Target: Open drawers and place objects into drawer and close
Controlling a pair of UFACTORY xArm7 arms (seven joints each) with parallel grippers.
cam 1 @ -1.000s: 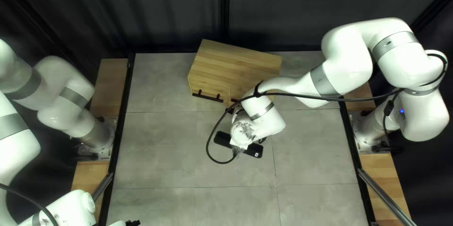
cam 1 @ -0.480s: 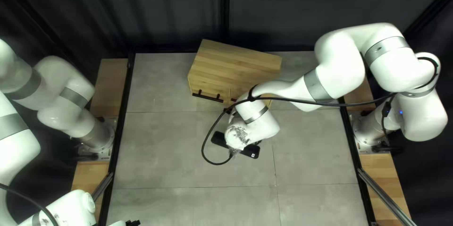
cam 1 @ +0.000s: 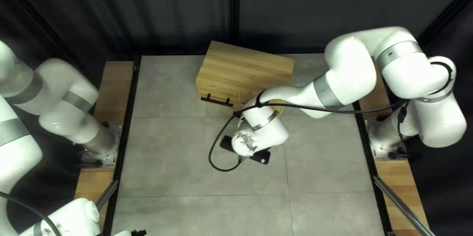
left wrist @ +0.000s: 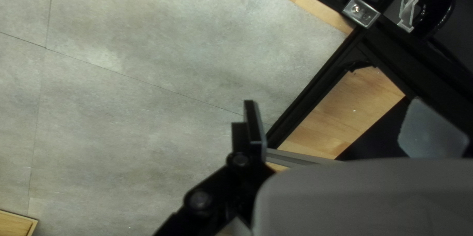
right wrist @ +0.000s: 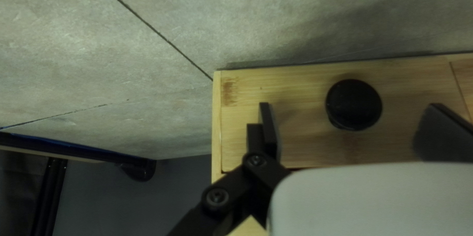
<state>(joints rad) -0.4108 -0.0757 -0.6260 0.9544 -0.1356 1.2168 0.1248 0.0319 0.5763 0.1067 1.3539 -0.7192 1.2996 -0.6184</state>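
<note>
Gripper on the left arm [cam 1: 140,233], black and two-fingered, is hovering at the tabletop's [cam 1: 167,162] near-left corner, fingers apart. Farther off, the black right gripper [cam 1: 242,120] is holding its fingers apart, facing a round black knob [right wrist: 354,104] on the pale-wood cabinet [cam 1: 246,66], standing near the far edge.

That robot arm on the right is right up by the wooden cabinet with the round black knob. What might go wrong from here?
The right gripper is open around the round knob; it might close off-centre and slip off. If it grips and pulls, the wooden cabinet could slide or turn instead of the drawer opening. The arm's looping cable passes near the bar handle and might snag.
</note>
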